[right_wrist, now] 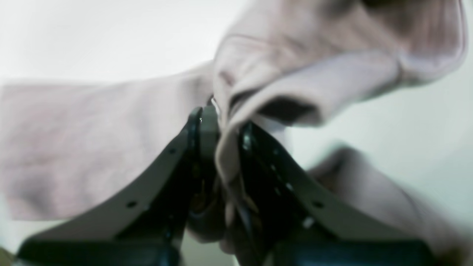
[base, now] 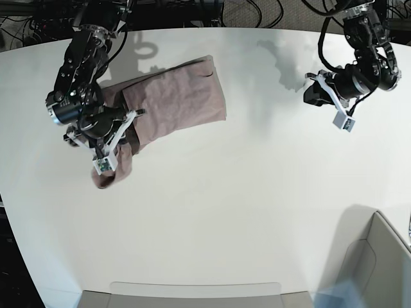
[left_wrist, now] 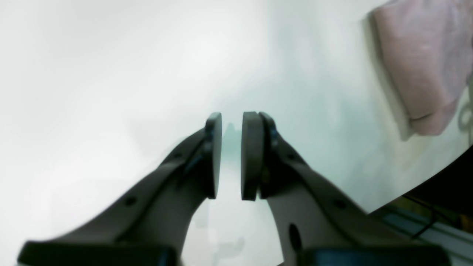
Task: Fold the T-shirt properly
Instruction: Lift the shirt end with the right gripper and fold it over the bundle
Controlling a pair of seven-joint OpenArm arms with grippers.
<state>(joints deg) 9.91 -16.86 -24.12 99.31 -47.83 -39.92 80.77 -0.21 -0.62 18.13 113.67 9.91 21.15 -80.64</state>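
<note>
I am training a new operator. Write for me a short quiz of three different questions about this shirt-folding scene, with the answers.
1. True or false: the left end effector holds cloth.
2. Which end effector pinches the dusty pink, thin cotton T-shirt? A left, B right, C both.
3. Fill in: the T-shirt lies on the white ___.

Key: 1 false, its jaws stand slightly apart over bare surface. 2 B, the right end effector is shut on a fold of fabric. 3 table.

Right end effector (right_wrist: 221,147) clamped, left (left_wrist: 231,155) slightly parted
</note>
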